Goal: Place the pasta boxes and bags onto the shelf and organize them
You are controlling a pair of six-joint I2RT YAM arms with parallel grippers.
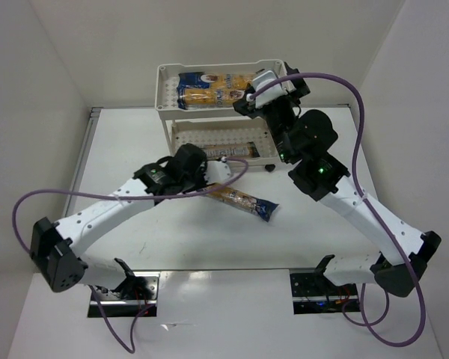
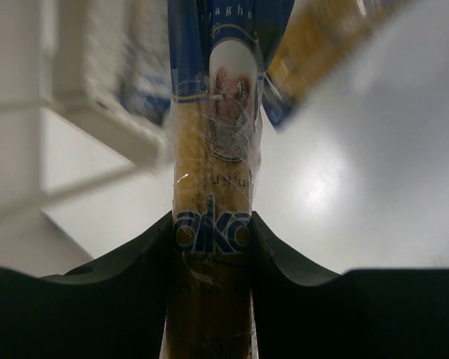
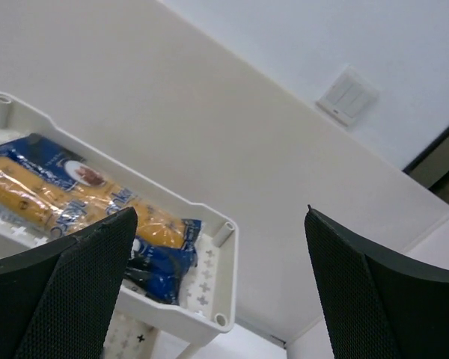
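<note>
The shelf (image 1: pixel 163 91) stands at the back centre, with pasta packets (image 1: pixel 209 88) lying across its top tray and one packet (image 1: pixel 236 151) on the lower tray. My left gripper (image 1: pixel 203 178) is just in front of the lower tray and is shut on a pasta packet (image 2: pixel 212 149), which reaches out over the table (image 1: pixel 243 200). In the left wrist view a second packet (image 2: pixel 322 37) lies beyond it at the upper right. My right gripper (image 1: pixel 253 96) hovers open over the right end of the top tray, and nothing sits between its fingers (image 3: pixel 90 262). Below them are the tray's packets (image 3: pixel 75 198) and rim (image 3: pixel 226 262).
White walls enclose the table on the left, back and right. Purple cables (image 1: pixel 344 82) loop from both arms. The shelf's small dark caster (image 1: pixel 269 169) rests near the right arm's wrist. A wall switch (image 3: pixel 348 93) shows in the right wrist view.
</note>
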